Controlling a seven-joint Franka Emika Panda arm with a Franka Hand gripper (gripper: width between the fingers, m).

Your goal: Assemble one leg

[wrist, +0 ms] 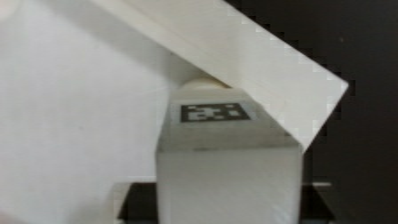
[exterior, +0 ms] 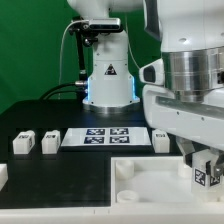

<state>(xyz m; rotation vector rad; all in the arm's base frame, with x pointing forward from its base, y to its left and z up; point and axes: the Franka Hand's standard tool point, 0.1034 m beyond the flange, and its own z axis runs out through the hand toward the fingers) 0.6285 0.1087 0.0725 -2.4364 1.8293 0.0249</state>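
At the exterior view's lower right, the gripper [exterior: 205, 172] is clamped on the leg [exterior: 201, 174], a small white block with a black-and-white tag [wrist: 215, 112], above the large white piece [exterior: 150, 180].

tagged leg [wrist: 217, 150] upright, white tray [wrist: 89, 90] behind

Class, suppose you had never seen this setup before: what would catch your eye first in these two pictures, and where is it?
First, the big white gripper at the exterior view's right, low over the large white square piece, with a tagged leg between its fingers. Next, the marker board mid-table and three loose white blocks toward the exterior view's left. In the wrist view, that leg fills the centre.
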